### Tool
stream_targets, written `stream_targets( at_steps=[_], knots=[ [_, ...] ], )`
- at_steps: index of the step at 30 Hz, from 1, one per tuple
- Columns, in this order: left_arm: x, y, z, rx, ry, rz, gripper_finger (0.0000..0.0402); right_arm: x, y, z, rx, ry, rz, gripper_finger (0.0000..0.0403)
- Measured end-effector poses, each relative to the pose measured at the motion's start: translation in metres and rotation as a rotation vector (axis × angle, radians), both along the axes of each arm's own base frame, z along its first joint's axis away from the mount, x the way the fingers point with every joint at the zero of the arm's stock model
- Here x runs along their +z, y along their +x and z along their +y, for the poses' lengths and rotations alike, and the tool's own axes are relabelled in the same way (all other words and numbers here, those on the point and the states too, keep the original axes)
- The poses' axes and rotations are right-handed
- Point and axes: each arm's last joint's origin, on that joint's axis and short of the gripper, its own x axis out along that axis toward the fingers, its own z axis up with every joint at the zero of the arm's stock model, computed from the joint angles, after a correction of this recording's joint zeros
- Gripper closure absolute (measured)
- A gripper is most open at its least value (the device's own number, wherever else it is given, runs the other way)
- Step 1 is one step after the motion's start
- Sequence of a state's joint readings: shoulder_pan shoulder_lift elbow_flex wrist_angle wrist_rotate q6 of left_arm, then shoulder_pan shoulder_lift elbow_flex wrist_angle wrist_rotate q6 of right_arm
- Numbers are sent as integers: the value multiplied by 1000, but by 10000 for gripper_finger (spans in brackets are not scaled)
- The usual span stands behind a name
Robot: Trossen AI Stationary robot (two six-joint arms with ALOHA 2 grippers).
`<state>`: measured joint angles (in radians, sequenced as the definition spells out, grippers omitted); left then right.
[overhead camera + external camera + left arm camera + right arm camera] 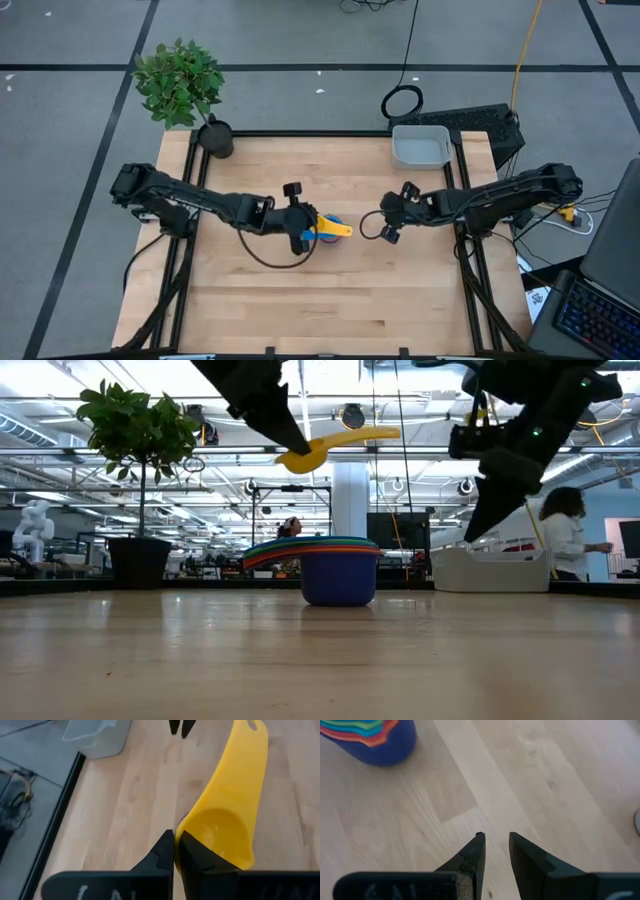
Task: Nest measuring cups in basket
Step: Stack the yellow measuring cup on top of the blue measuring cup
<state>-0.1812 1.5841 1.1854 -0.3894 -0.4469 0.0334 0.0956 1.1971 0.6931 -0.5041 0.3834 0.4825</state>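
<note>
One yellow cup (227,815) is pinched by its bowl rim in my left hand (175,851), fingers clamped tight on it, and it hangs in the air above the stack of cups (325,568) that stands on the counter (330,300). To do this well I should level the yellow cup, which looks tilted in the low view, centre its bowl over the open mouth of the stack, turn its handle to lie with the others, and come down slowly before letting go. My right hand (495,840) hovers beside the stack with its fingers a little apart, holding nothing. The basket (420,147) sits well apart, at the counter's far right corner, so I judge the stack must travel there afterwards. From above, my left hand covers most of the stack, and I cannot count how many cups are already nested, nor see inside the top one.
</note>
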Motion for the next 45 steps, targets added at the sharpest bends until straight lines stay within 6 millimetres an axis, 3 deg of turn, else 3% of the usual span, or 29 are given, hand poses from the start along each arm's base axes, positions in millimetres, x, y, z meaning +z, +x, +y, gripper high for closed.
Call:
stream_targets(
  at_steps=[12,23,29,36,45],
  knots=[
    [-10,14,16,-21,-45,-6,390,-9,-19,-1,-64,52,-147,323],
    [-49,32,28,-81,-69,101,392,-21,-27,7,-95,143,-332,323],
    [-48,38,34,-94,-62,56,377,-27,-29,14,-70,173,-378,323],
    [-48,39,35,-156,-82,63,391,-27,-29,20,-72,210,-395,323],
    [-49,38,34,-158,-90,68,307,-26,-30,28,-76,255,-414,323]
  ],
)
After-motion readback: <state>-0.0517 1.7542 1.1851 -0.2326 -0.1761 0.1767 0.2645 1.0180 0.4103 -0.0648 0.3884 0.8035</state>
